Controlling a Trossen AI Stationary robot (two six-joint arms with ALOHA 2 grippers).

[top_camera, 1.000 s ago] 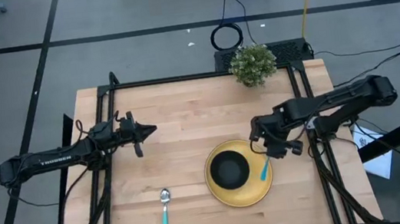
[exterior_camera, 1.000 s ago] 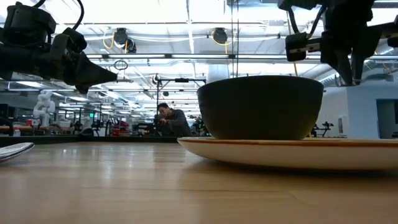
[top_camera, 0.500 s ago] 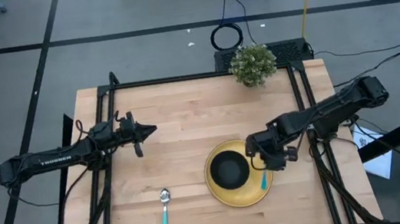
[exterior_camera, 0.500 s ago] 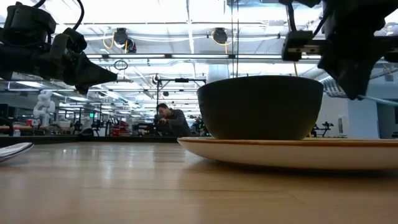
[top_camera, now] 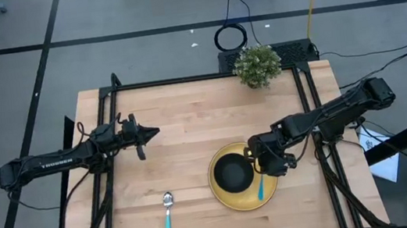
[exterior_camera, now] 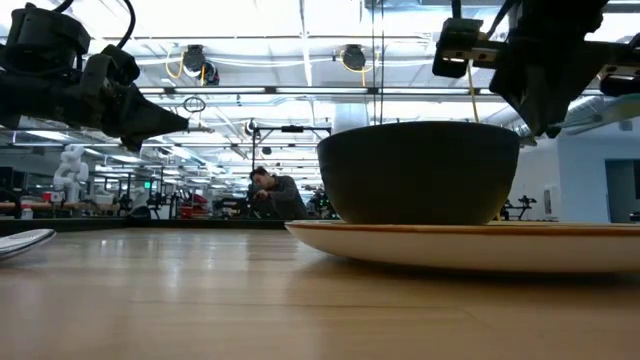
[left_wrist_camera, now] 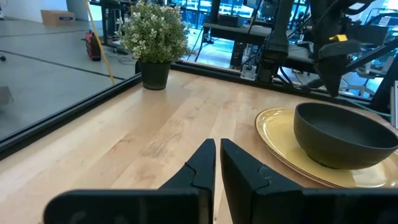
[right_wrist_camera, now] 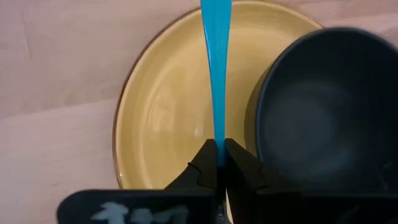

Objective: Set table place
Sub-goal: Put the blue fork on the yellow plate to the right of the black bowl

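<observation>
Now the right gripper (top_camera: 259,171), clamped on the turquoise fork (right_wrist_camera: 216,68), has moved left over the yellow plate (top_camera: 224,194) beside the black bowl (top_camera: 233,173); placement seems close; left gripper (top_camera: 154,132) waits closed, far left above the desk (top_camera: 188,116); spoon (top_camera: 167,218) lies near left.

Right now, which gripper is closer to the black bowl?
The right. The right gripper hangs just beside the black bowl, over the yellow plate, clamping a turquoise-handled utensil. The left gripper waits well away across the table.
</observation>
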